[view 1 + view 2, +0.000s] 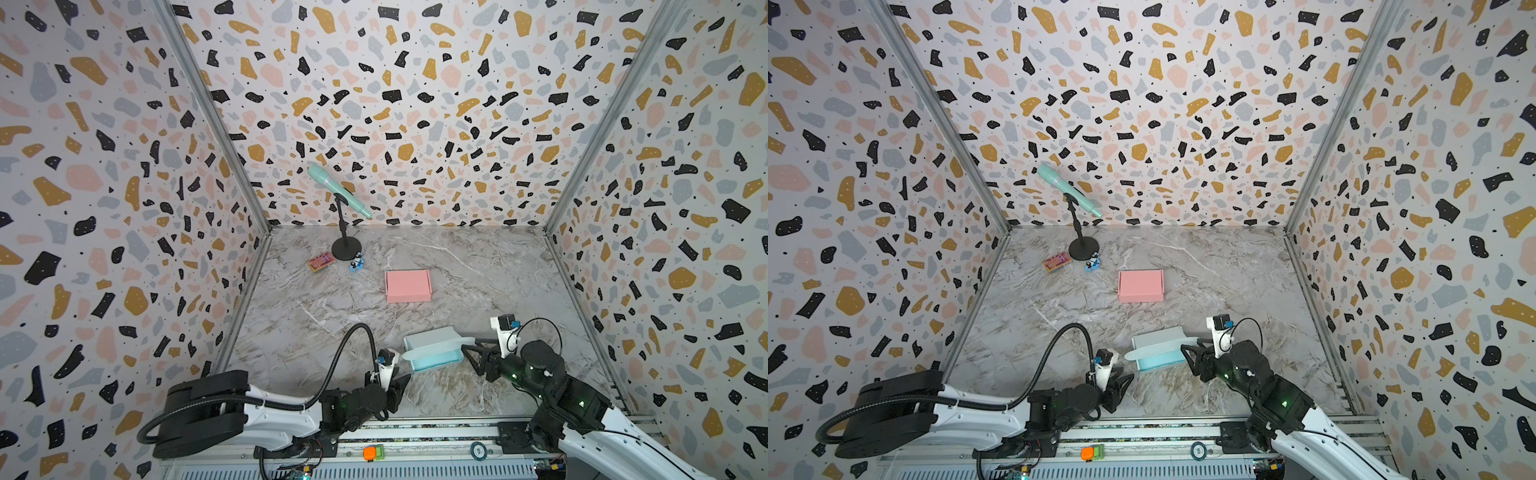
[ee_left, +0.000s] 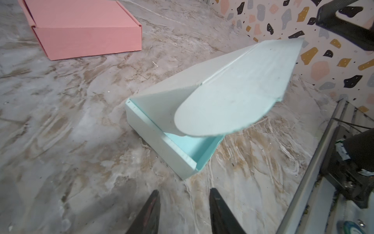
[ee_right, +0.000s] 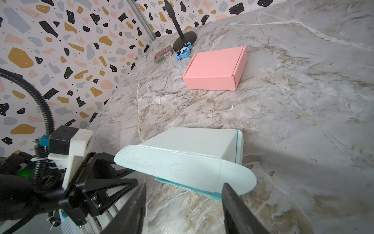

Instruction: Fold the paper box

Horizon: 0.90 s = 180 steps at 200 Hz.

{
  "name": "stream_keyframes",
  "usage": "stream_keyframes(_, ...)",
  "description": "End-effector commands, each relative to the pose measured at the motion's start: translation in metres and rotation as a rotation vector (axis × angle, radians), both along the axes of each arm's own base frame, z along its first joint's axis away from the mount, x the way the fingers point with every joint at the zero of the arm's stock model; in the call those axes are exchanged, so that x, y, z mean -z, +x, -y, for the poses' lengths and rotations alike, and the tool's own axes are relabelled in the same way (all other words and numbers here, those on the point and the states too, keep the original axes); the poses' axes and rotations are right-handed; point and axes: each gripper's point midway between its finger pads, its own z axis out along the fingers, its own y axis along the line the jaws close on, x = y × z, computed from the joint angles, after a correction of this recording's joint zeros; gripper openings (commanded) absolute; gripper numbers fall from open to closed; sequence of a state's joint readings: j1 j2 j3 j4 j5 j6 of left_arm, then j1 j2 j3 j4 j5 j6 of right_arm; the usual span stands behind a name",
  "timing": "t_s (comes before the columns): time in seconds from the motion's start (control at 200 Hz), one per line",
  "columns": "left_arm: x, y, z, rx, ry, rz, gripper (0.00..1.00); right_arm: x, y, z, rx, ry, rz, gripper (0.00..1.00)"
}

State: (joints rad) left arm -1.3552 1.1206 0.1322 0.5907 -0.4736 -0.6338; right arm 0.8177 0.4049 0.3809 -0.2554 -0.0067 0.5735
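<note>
Both grippers of mine gape empty: left gripper (image 2: 183, 194) just short of the pale blue paper box (image 2: 157, 141), right gripper (image 3: 184, 184) at its rounded lid flap (image 3: 182, 168). The box sits at the front of the grey marble table (image 1: 478, 270), walls up, lid half-raised, untucked; its tray, where visible, is empty.

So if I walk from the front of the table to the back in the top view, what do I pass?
Light blue paper box → pink box → black microphone stand.
</note>
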Motion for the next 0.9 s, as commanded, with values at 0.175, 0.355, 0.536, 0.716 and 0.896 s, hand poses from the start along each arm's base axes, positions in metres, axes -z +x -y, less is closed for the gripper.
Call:
stream_keyframes(0.175,-0.012,-0.002,-0.035,-0.085,-0.103,-0.065,0.49,-0.026,0.015,-0.004,-0.001,-0.093,0.082,0.61)
stream_keyframes(0.355,-0.033,0.012,-0.061,-0.212,-0.129,-0.039,0.55,-0.048,0.022,-0.008,-0.009,-0.105,0.154,0.63)
stream_keyframes(0.536,-0.061,0.025,-0.076,-0.302,-0.078,0.005,0.60,-0.049,0.032,-0.018,-0.032,-0.158,0.157,0.64)
stream_keyframes(0.716,-0.094,0.037,-0.079,-0.322,-0.069,0.051,0.63,-0.050,0.041,-0.029,-0.066,-0.174,0.155,0.64)
stream_keyframes(0.896,-0.113,0.055,-0.067,-0.299,-0.088,0.054,0.67,-0.044,0.052,-0.032,-0.092,-0.184,0.127,0.64)
